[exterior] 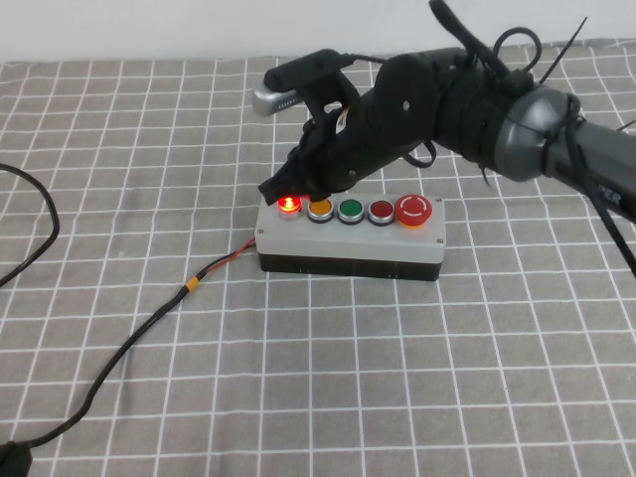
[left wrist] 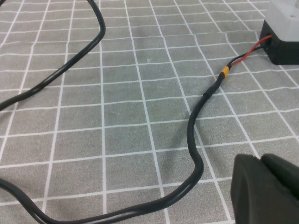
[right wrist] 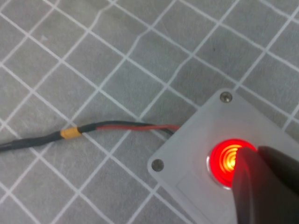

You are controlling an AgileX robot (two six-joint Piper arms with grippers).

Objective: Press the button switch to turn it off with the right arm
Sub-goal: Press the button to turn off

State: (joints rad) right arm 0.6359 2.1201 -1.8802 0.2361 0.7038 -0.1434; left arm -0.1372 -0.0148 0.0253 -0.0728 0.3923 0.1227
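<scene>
The grey five-button box (exterior: 348, 241) with a black base stands mid-table. Its leftmost button, the small red button switch (exterior: 289, 205), glows bright. My right arm reaches in from the right, and my right gripper (exterior: 277, 187) is shut, its dark tip right at that button. In the right wrist view the tip (right wrist: 254, 153) covers one edge of the glowing button (right wrist: 223, 161) on the box top (right wrist: 187, 173). My left gripper (left wrist: 259, 159) shows in the left wrist view, shut and empty, low over the cloth beside the black cable.
Along the box sit an orange button (exterior: 320, 209), a green one (exterior: 350, 210), a dark red one (exterior: 381, 211) and a big red mushroom button (exterior: 413, 209). A black cable (exterior: 149, 323) with a yellow band (exterior: 192, 284) runs left from the box over the checked cloth.
</scene>
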